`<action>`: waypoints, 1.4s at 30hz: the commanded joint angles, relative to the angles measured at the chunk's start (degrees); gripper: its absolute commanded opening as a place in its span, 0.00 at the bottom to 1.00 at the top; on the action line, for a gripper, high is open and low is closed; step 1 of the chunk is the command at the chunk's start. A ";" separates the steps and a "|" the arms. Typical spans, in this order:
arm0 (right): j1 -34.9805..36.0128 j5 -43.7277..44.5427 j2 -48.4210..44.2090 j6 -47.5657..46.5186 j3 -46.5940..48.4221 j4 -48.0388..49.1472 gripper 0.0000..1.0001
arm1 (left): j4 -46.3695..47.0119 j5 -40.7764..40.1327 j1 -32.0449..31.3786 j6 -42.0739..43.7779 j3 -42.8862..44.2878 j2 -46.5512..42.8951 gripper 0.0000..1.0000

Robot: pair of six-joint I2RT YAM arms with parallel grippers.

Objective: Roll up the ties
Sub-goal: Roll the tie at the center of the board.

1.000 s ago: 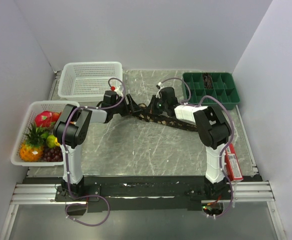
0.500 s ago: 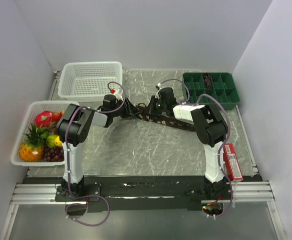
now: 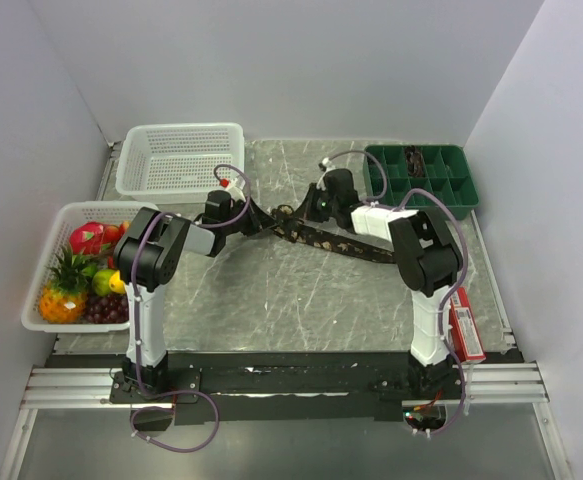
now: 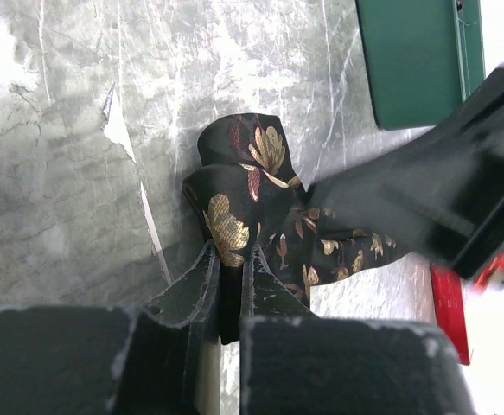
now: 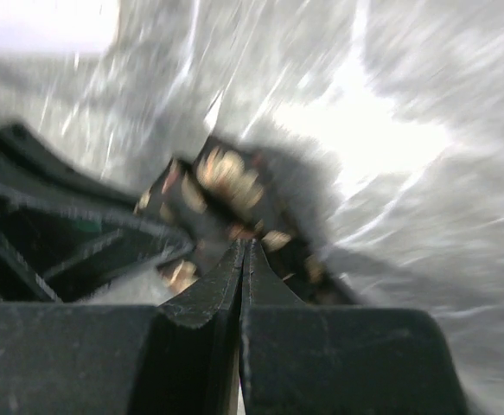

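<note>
Left wrist view: gripped tie [image 4: 252, 186] edge in left tool [image 4: 231, 252], anchoring half-made roll on mid worktop [image 4: 61, 130]. Held right tool [image 5: 242, 248] clenched at roll, probably tucking folds; could not tell through blur whether on cloth.

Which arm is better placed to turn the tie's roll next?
Left, probably. The left gripper pinches the tie right beside its rolled end. The right gripper is shut just short of the roll with nothing visibly held, and its view is blurred.
</note>
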 commanded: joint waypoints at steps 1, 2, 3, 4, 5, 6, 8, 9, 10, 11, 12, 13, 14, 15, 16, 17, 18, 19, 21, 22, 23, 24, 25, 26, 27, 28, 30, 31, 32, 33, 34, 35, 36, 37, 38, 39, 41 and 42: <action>-2.39 4.98 -1.37 -1.37 7.22 -1.48 0.00 | -1.33 1.04 -0.05 0.03 0.32 0.87 0.06; -2.30 6.29 0.46 -1.45 8.91 -2.53 0.00 | -1.60 1.04 -0.05 0.21 0.41 0.87 0.07; -2.30 6.91 1.44 -1.54 10.58 -4.72 0.00 | -1.60 1.13 -0.05 0.30 0.41 0.78 0.07; -2.30 7.44 3.80 -1.54 14.07 -6.05 0.00 | -1.69 1.04 -0.05 0.30 0.58 0.78 0.08; -2.30 7.79 5.30 -1.80 16.02 -7.36 0.00 | -1.95 1.22 -0.05 0.38 0.76 0.78 0.08; -2.30 7.62 6.88 -2.07 18.22 -8.86 0.00 | -2.04 1.39 -0.05 0.47 1.02 0.96 0.08; -2.56 5.52 11.45 -2.85 25.42 -14.66 0.00 | -1.78 1.57 -0.05 0.30 1.11 1.04 0.10; -2.48 4.82 12.51 -3.12 27.62 -16.67 0.00 | -1.78 1.75 -0.05 0.12 1.20 1.22 0.11; -2.39 4.72 14.09 -3.47 30.95 -20.44 0.00 | -1.52 1.83 -0.05 0.03 1.29 1.31 0.13; -2.39 4.29 14.89 -3.82 32.98 -23.34 0.00 | -1.60 2.10 -0.05 -0.05 1.46 1.22 0.14; -2.30 3.93 15.33 -4.00 34.31 -24.94 0.00 | -1.77 2.01 -0.05 0.03 1.38 1.13 0.15; -2.39 3.67 15.68 -3.74 34.93 -25.74 0.00 | -1.78 1.84 -0.05 0.03 1.29 1.13 0.16; -2.30 3.32 15.77 -3.13 35.20 -27.66 0.00 | -1.34 2.01 -0.05 -0.14 1.20 1.05 0.19; -2.39 2.97 15.95 -3.21 35.46 -28.64 0.00 | -1.42 2.01 -0.05 -0.14 1.29 1.04 0.20; -2.30 2.09 16.30 -3.04 36.16 -29.87 0.00 | -1.69 2.10 -0.05 -0.06 1.55 1.22 0.21; -2.39 1.30 16.39 -2.86 36.17 -30.49 0.00 | -1.60 2.19 -0.05 -0.06 1.55 1.22 0.23; -2.39 0.42 16.39 -2.60 35.91 -30.58 0.00 | -1.60 2.27 -0.14 -0.06 1.64 1.31 0.24; -2.22 -0.98 16.04 -2.51 34.86 -30.15 0.00 | -1.69 2.27 -0.22 0.03 1.73 1.31 0.26; -1.69 -1.69 15.77 -2.60 33.97 -29.61 0.00 | -1.95 2.10 -0.31 0.21 1.81 1.31 0.30; -1.43 -2.13 15.60 -2.77 33.36 -29.35 0.00 | -1.95 1.92 -0.40 0.21 1.81 1.31 0.31; -1.25 -3.18 15.42 -2.86 32.92 -28.74 0.00 | -2.13 1.75 -0.40 0.30 1.73 1.40 0.35; -0.99 -3.80 15.33 -3.04 32.31 -28.56 0.00 | -2.30 1.75 -0.49 0.38 1.81 1.40 0.37; -0.37 -4.50 15.33 -3.21 32.13 -28.30 0.00 | -2.57 1.66 -0.57 0.56 1.99 1.40 0.38; -0.19 -5.38 15.33 -3.39 31.95 -28.30 0.00 | -2.74 1.57 -0.58 0.65 2.16 1.57 0.40; 0.07 -5.82 15.42 -3.65 32.04 -28.73 0.00 | -2.66 1.48 -0.66 0.65 2.17 1.66 0.41; 0.68 -6.17 15.68 -3.91 32.04 -29.08 0.00 | -2.39 1.48 -0.66 0.56 2.08 1.66 0.43; 1.12 -6.09 15.42 -4.00 30.38 -28.91 0.00 | -2.04 1.40 -0.66 0.21 1.90 1.83 0.44; 1.21 -6.44 14.73 -3.83 29.50 -27.52 0.00 | -1.43 1.31 -0.66 0.12 1.73 1.84 0.44; 1.21 -6.79 14.54 -3.65 28.88 -27.24 0.00 | -1.25 1.31 -0.66 -0.05 1.64 1.92 0.46; 1.30 -7.49 14.46 -3.74 28.61 -27.24 0.00 | -1.25 1.39 -0.66 -0.23 1.81 2.01 0.47; 1.39 -7.41 14.37 -3.83 28.70 -27.94 0.00 | -0.90 1.40 -0.66 -0.32 1.73 2.01 0.47; 1.30 -7.32 14.19 -4.09 28.35 -27.86 0.00 | -0.55 1.57 -0.66 -0.41 1.55 2.19 0.48; 1.39 -7.58 13.93 -4.18 27.48 -27.60 0.00 | -0.11 1.83 -0.66 -0.93 1.55 2.27 0.49; 1.30 -7.50 13.32 -4.18 27.03 -27.25 0.00 | 0.24 1.83 -0.66 -1.11 1.46 2.36 0.49; 1.30 -7.15 12.88 -4.18 26.59 -26.98 0.00 | 0.85 2.10 -0.66 -1.28 1.46 2.54 0.48; 1.39 -7.06 12.53 -4.09 25.54 -26.37 0.00 | 1.03 2.27 -0.66 -1.72 1.72 2.71 0.46; 1.22 -5.66 11.47 -3.92 24.92 -25.66 0.00 | 2.08 2.71 -0.66 -2.34 1.64 3.06 0.33; 1.04 -5.13 11.12 -3.83 24.83 -25.66 0.00 | 2.18 3.32 -0.66 -2.43 1.73 3.07 0.29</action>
